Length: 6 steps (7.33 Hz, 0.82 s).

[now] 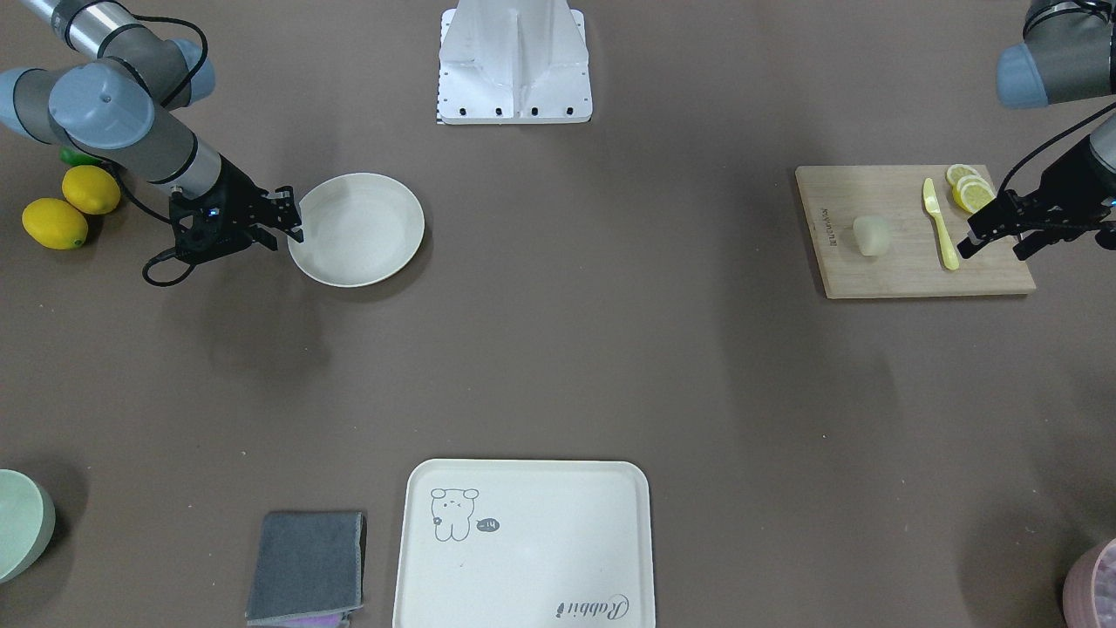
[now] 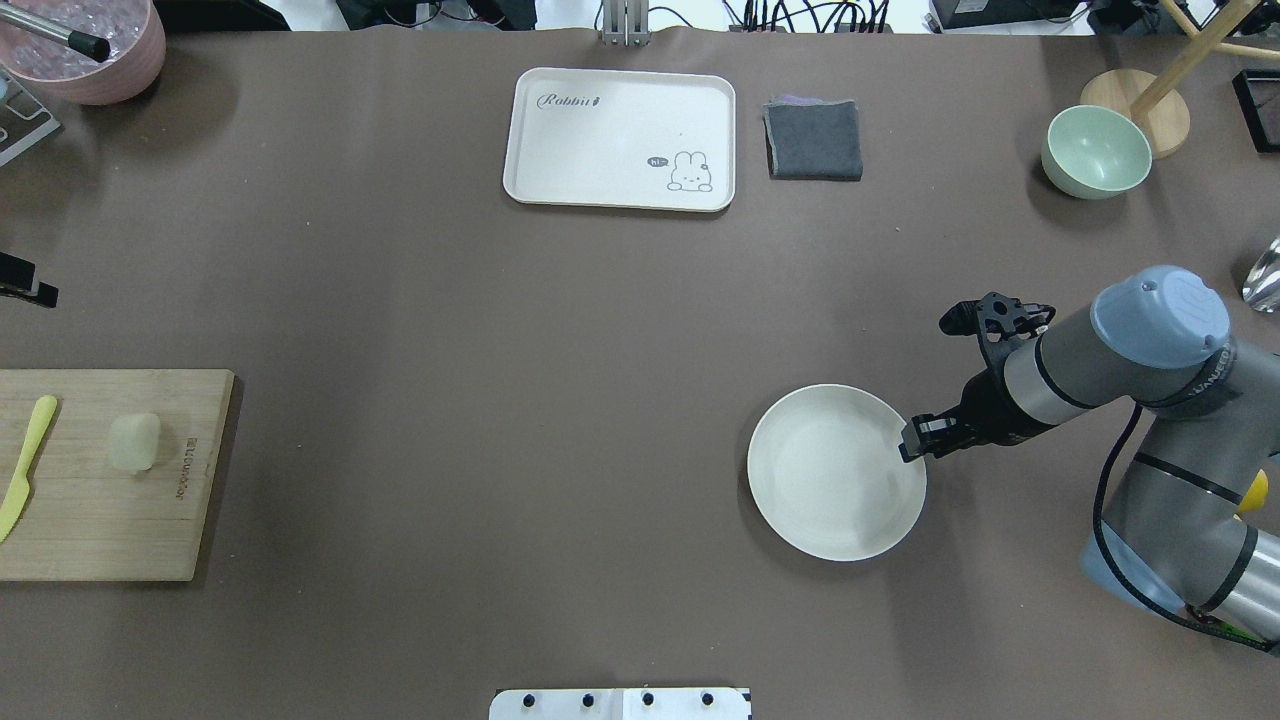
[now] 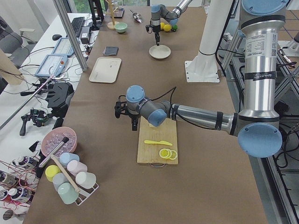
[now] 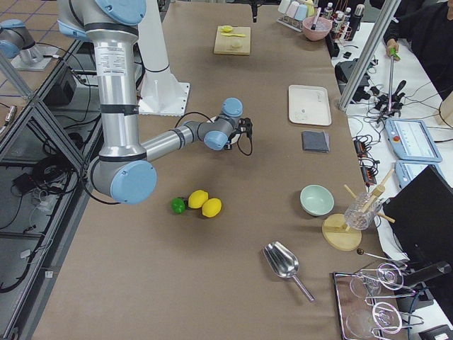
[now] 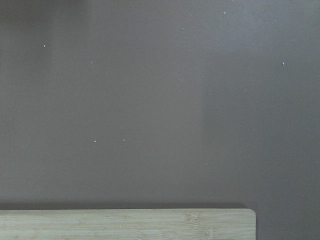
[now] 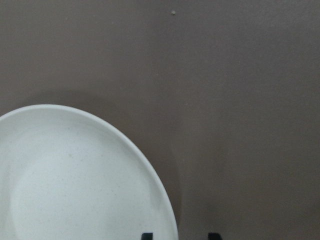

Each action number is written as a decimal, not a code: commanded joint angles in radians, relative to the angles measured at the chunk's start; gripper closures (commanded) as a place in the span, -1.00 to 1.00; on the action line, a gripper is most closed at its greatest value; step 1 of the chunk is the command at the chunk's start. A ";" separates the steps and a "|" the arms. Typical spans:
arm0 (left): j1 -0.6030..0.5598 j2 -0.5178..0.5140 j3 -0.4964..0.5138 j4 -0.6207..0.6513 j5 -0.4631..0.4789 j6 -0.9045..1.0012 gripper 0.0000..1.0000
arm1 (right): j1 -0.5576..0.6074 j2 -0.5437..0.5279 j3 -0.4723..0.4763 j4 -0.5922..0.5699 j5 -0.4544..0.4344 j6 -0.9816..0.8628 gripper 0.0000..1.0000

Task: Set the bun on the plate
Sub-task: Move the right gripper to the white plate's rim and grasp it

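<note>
The bun (image 1: 871,235) (image 2: 134,441) is a pale cream lump lying on a wooden cutting board (image 1: 907,275). My left gripper (image 1: 998,246) hangs open above the board's outer end, near the knife, and holds nothing. The left wrist view shows only bare table and the board's edge (image 5: 125,224). The plate (image 1: 357,228) (image 2: 835,470) (image 6: 75,185) is round, off-white and holds nothing. My right gripper (image 1: 292,216) (image 2: 912,445) (image 6: 180,236) is at the plate's rim, open, with one fingertip on each side of the rim.
A yellow knife (image 1: 940,222) and lemon slices (image 1: 969,187) share the board. Whole lemons (image 1: 70,209) lie behind the right arm. A cream tray (image 1: 523,541), grey cloth (image 1: 307,567), green bowl (image 2: 1095,150) and pink tub (image 2: 80,45) line the far side.
</note>
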 commanded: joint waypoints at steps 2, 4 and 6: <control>-0.001 0.001 0.000 0.000 0.000 0.000 -0.94 | -0.036 -0.002 0.000 0.000 -0.017 0.000 0.99; 0.004 0.007 0.012 0.003 0.002 0.000 -0.94 | -0.036 0.008 0.002 -0.001 -0.009 0.002 1.00; 0.083 0.038 -0.016 0.000 0.044 -0.190 -0.91 | -0.010 0.071 0.000 -0.036 -0.011 0.015 1.00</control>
